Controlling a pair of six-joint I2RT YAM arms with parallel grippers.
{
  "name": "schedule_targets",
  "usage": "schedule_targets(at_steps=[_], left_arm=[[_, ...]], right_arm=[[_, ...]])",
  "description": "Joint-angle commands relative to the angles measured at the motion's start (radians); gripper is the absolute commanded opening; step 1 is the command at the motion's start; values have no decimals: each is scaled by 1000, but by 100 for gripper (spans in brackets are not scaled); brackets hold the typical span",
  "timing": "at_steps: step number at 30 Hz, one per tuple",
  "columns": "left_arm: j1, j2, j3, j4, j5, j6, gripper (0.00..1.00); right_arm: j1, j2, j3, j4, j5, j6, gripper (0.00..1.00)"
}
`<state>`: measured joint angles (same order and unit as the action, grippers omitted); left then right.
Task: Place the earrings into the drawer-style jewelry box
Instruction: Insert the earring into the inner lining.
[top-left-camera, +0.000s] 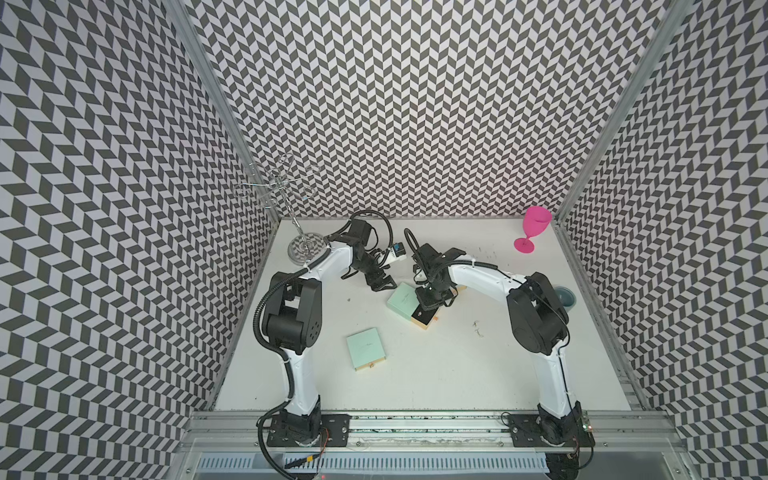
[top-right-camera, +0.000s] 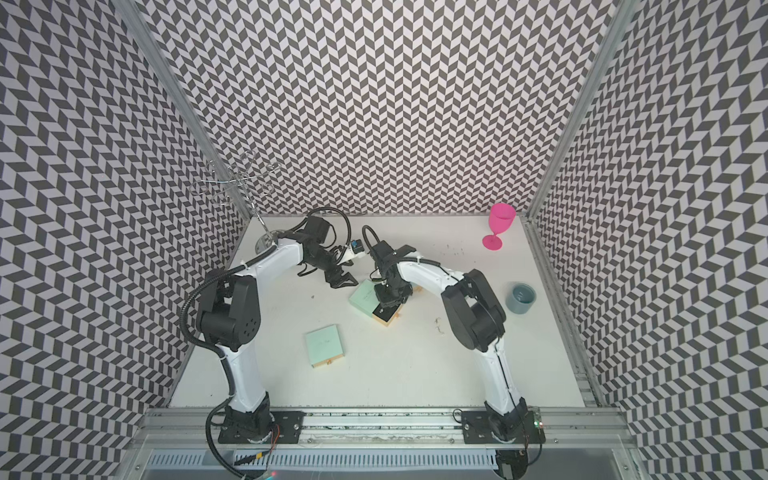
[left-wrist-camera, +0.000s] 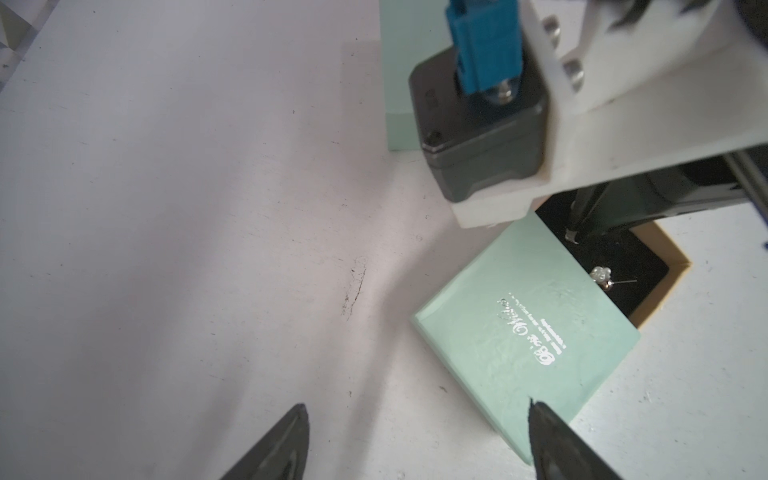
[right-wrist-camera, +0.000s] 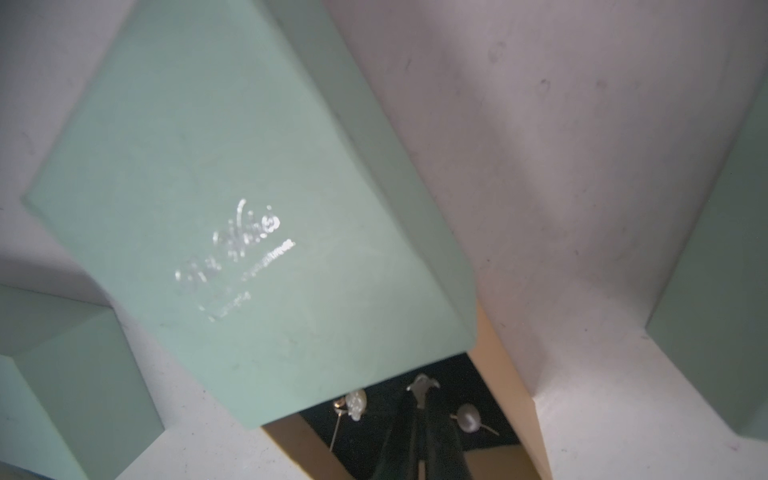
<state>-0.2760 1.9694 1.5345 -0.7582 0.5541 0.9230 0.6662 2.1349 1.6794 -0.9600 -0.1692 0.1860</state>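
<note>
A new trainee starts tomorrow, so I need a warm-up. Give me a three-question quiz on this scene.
1. True or false: the left gripper is shut.
2. The box by the right gripper has its drawer: A out; B shut; C removed.
3. How many earrings lie loose in that drawer?
Key: 1 false, open; 2 A; 3 two, plus one earring pinched by the right gripper.

Matt card, dark lining, bright metal

The box is showing matt mint paper with shiny silver foil lettering; its drawer is showing tan card around a black, soft-looking lining. The earrings are gleaming as silvery wire with pearly beads. The table is looking matt white and scuffed; the far-right glass is looking like smooth pink plastic.
</note>
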Motion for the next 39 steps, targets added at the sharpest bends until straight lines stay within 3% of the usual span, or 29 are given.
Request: schedule_targets(at_steps=[1, 17, 31, 39], left_arm=[[3, -7, 10, -21, 24, 17, 84], [3, -6, 7, -18, 29, 10, 84], [36, 12, 73, -11, 20, 6, 84], [72, -22, 14, -33, -46, 40, 82]], right_arm=[[7, 32, -12, 29, 3, -3, 8], [7, 68, -2, 46, 11, -10, 8], [7, -55, 160, -79, 92, 10, 15], [-3, -126, 85, -71, 125, 43, 12]])
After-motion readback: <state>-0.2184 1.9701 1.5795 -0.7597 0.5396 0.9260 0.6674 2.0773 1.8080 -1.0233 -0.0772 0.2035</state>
